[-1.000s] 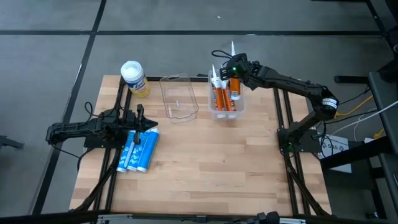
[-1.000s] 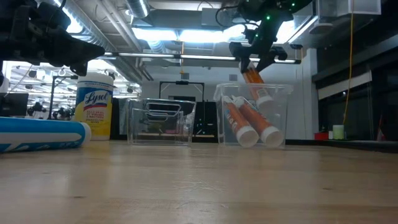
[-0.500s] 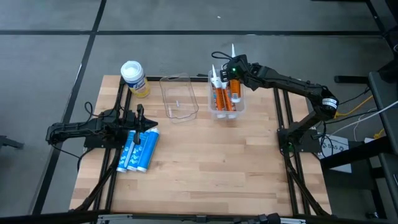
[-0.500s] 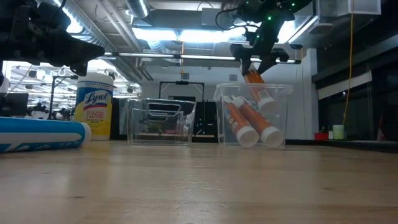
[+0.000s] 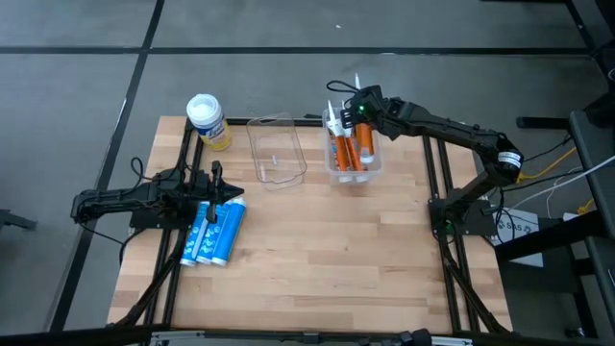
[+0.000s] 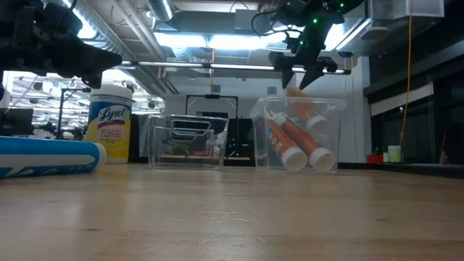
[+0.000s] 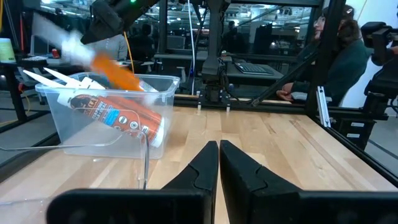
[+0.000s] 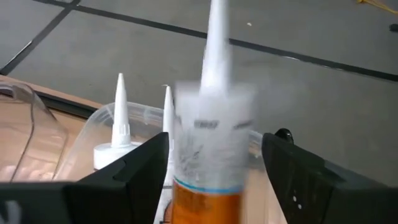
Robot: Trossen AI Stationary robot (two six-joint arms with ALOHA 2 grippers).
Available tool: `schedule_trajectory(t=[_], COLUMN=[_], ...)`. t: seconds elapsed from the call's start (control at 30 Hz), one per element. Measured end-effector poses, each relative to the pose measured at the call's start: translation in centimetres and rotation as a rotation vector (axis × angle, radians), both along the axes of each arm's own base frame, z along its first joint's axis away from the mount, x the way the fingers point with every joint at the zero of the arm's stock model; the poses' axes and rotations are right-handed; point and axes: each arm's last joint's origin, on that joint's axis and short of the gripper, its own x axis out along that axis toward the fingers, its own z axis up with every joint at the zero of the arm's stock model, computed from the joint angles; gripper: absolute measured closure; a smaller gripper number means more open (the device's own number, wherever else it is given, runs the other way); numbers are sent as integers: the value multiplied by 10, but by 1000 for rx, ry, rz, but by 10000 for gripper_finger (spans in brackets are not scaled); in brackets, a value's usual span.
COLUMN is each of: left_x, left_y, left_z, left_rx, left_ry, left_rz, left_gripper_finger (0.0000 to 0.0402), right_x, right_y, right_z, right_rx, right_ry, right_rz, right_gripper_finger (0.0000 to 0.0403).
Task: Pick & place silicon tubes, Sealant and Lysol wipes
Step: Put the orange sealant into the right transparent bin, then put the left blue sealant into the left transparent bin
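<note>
Now right gripper [image 8: 214, 180], fingers spread, hangs over the bin [image 5: 370, 170] as the orange sealant tube [image 8: 208, 149] drops inside beside 2 others; retreat should go straight up.

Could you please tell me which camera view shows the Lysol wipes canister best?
The low view: the Lysol wipes stand upright, label readable. The high view shows the white lid and the blue-and-yellow side; neither wrist view shows them.
</note>
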Motion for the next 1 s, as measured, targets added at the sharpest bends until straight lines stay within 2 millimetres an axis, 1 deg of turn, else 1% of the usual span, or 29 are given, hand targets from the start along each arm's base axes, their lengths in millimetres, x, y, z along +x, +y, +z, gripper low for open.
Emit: schedule_trajectory(t=[0.17,0.47,0.63,0.8,1.0], left_x=[0,0,0,0,0], left_y=[0,0,0,0,0], left_z=[0,0,0,0,0], left_rx=[0,0,0,0,0], left_ry=[0,0,0,-1,0], left_rz=[0,0,0,0,0], left_gripper_finger=[387,390,387,389,389], right_x=[0,2,7,14,21], right_y=[0,2,5,15,35], right_z=[0,0,4,12,19], right_rx=[13,23,33,40,34], right_ry=[-8,-18,-84,-144,-170], right_rz=[11,29,87,208,291], right_gripper_finger=[136,135,135,135,135])
